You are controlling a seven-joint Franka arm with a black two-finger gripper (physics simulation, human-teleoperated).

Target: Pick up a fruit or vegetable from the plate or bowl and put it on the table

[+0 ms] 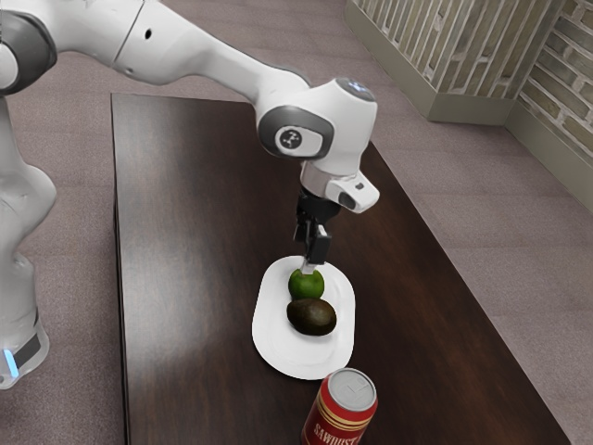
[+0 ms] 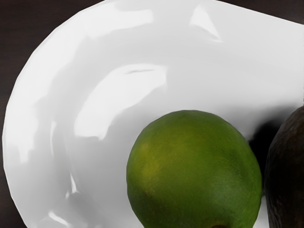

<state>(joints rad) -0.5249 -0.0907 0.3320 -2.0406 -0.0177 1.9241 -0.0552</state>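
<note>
My gripper (image 1: pixel 309 265) points down at the top of a green lime (image 1: pixel 306 286) in the exterior view; whether the two touch I cannot tell. The lime lies on a white oval plate (image 1: pixel 298 360), beside a dark brown avocado (image 1: pixel 312 317). In the wrist view the round lime (image 2: pixel 194 171) is large at the lower edge, just under my hand. Part of the avocado (image 2: pixel 289 173) appears next to it, over the white plate (image 2: pixel 109 38).
A red can (image 1: pixel 345 408) with a silver lid stands near the plate's end in the exterior view, on the side away from my arm. All of this rests on a dark wooden table (image 1: pixel 195 232). Brick walls rise behind, beyond the table's far edge.
</note>
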